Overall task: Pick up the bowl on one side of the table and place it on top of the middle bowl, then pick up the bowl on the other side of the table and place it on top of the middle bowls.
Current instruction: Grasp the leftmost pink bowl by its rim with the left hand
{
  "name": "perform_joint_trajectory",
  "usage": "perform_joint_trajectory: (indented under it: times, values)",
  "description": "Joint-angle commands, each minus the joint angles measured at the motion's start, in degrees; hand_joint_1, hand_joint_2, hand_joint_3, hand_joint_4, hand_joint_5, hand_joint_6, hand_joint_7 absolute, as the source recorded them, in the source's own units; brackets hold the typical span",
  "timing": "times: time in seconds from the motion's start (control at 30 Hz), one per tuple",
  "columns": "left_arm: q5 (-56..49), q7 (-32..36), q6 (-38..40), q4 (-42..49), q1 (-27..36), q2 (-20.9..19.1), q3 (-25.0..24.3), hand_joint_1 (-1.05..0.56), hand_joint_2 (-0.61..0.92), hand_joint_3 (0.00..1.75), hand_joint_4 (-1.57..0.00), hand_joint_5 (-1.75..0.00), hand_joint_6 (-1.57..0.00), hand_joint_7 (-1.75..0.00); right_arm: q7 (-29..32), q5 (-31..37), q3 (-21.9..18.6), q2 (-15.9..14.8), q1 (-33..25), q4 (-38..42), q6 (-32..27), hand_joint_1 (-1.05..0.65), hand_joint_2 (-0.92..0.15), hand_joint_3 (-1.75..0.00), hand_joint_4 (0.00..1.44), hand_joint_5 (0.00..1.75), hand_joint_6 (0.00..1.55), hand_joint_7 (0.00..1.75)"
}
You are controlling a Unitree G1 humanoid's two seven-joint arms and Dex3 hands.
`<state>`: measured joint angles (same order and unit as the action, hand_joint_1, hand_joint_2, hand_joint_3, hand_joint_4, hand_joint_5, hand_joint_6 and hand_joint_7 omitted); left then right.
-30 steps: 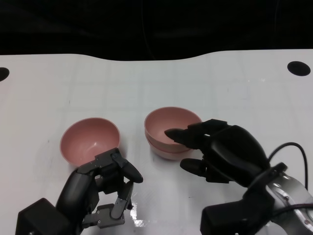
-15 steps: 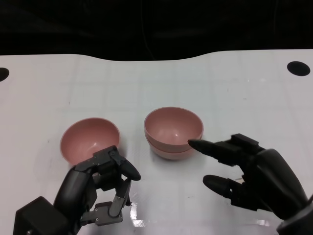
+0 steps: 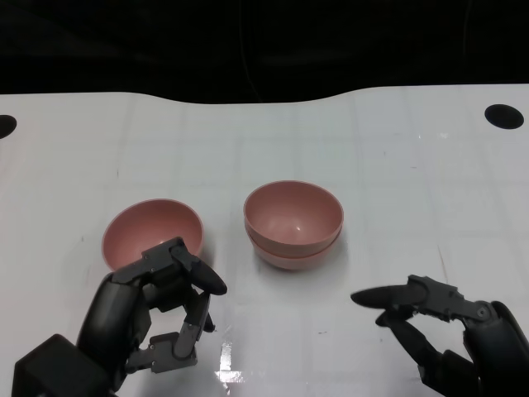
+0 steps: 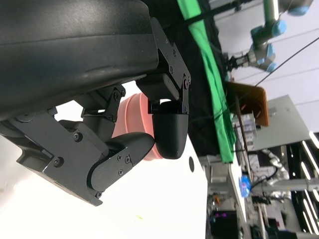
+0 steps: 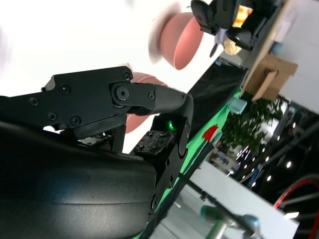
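Head view shows two pink bowls nested as a stack near the middle of the white worktop, mouth upward; being round, it has no long axis. A third pink bowl sits upright toward the left edge, just beside the stack but apart from it, its near rim partly hidden behind the left hand. All three look like smooth, matte plastic with thin rims and rounded sides. The left hand rises from the near left corner, its black fingers curled inward over nothing, the fingertips well above the table, to the right of the lone bowl and nearer than it. The right hand lies at the near right corner, well apart from the stack, its fingers partly open and pointing left, holding nothing. Two black round holes mark the far left and far right edges of the worktop.
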<state>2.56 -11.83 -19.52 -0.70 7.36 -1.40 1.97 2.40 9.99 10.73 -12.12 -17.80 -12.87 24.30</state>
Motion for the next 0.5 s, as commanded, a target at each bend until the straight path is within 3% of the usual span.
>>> perform_joint_trajectory:
  times: [0.03,0.1,0.27,0.5]
  values:
    - [-2.87,2.31,-1.62,-2.19,-0.85,-1.34,-1.03,-0.23,0.58,0.88,-0.68,-1.27,-0.72,-0.88,-0.16,-1.33,-1.96,0.97,-1.92,-0.86,-0.36,-0.11,-0.50,-1.03,0.71,1.43,0.77,1.01]
    - [-4.58,2.93,-0.62,-3.82,-1.29,-2.55,-1.75,-0.25,0.70,0.60,-0.63,-1.13,-0.71,-0.64,-0.06,-1.47,-2.53,1.85,-2.34,-0.19,-0.18,-0.07,-0.47,-1.11,0.75,1.53,0.80,1.06]
    - [-9.65,4.32,1.68,-6.79,-2.51,-6.00,-3.24,-0.31,0.89,0.17,-0.58,-0.74,-0.70,-0.19,-0.83,-2.92,-3.01,3.87,-2.92,0.65,-0.78,-0.01,-0.42,-1.32,0.84,1.63,0.82,1.20]
    - [-27.32,6.95,7.63,-11.75,-5.03,-13.86,-3.52,-0.51,0.91,0.04,-0.44,-0.56,-0.53,-0.01,-2.60,-2.86,-3.14,4.58,-3.56,0.78,-1.62,-0.04,-0.37,-1.49,0.92,1.74,0.82,1.37]
